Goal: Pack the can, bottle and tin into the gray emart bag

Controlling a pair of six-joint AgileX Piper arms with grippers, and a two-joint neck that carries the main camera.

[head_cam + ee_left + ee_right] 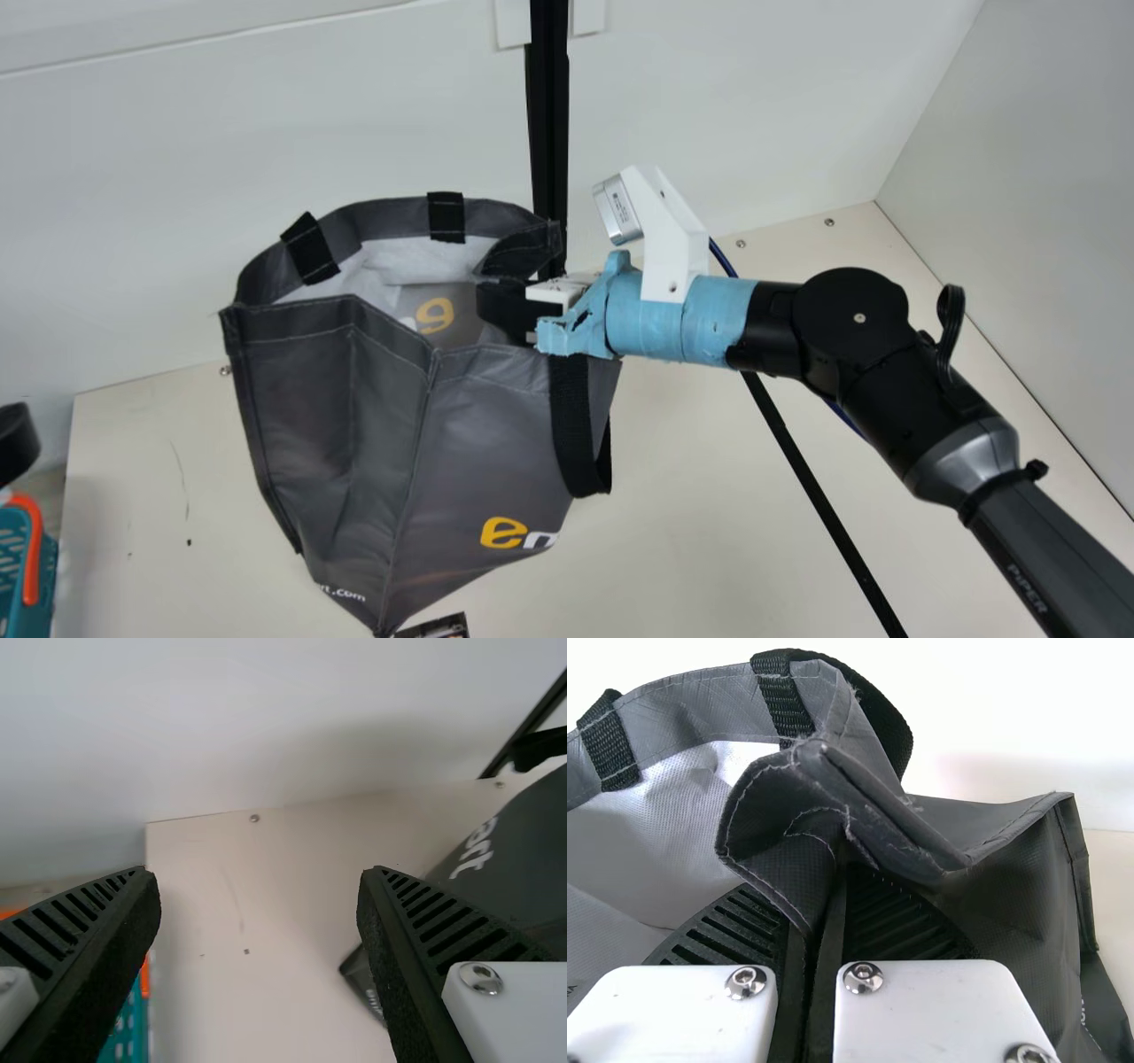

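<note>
Where the right pincer (498,306) grasps its rim, the gray emart bag (478,443) gapes open; left pincer (16,440) released, spread wide.

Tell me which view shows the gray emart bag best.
The main view: it shows the gray emart bag with open mouth and outer sides together. The right wrist view gives a close-up of the rim pinched in the right end effector, plus some lining. The left wrist view catches part of one dark side.

Teal-and-orange container (12,540), black post (548,133), white wall (177,177)
</note>
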